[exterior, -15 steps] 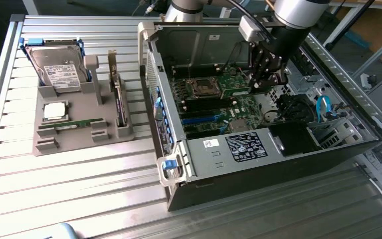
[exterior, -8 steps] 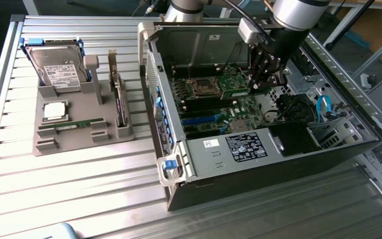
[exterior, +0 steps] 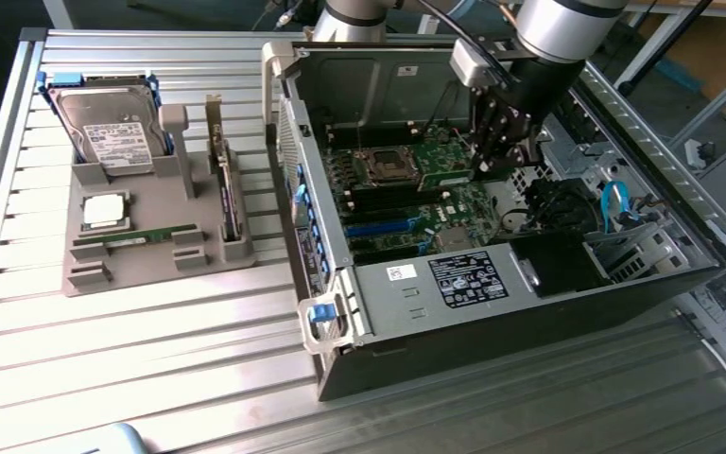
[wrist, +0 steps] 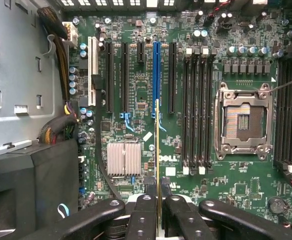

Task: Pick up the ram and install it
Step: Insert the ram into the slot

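Though edge-on wrist-side, ram (wrist: 158, 150) in gripper (wrist: 159, 198).

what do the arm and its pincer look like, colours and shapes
The arm is a thick silver-grey cylinder with a black wrist section below it and a small pale box mounted at its side. The pincer is matte black: paired rounded link bars studded with round pivot pins, narrowing to slim fingers.

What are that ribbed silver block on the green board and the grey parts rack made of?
The ribbed silver block looks like bare metal, probably aluminium: pale, finned. The grey parts rack looks like matte plastic: uniform dull grey, blocky slots.
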Tool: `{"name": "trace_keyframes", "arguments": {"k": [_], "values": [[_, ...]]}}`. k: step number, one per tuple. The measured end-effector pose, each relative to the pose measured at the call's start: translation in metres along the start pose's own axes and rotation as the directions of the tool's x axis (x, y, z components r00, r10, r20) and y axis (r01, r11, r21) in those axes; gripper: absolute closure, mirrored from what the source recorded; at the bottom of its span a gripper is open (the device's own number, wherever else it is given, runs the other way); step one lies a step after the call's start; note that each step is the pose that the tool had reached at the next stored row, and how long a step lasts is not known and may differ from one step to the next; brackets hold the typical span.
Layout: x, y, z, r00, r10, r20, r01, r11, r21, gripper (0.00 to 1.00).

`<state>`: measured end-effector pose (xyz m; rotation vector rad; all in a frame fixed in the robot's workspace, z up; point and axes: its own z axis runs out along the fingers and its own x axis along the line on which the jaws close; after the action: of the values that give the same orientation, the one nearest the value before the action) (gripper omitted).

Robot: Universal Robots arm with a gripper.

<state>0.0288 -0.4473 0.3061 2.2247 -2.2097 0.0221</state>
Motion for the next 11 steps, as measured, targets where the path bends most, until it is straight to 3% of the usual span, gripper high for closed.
{"name": "trace_keyframes", "arguments": {"k": [11], "values": [[-0.0001,0.0001,0.0067,1.0,0.0,0.0,0.0,1.0,0.0001,0.87]]}}
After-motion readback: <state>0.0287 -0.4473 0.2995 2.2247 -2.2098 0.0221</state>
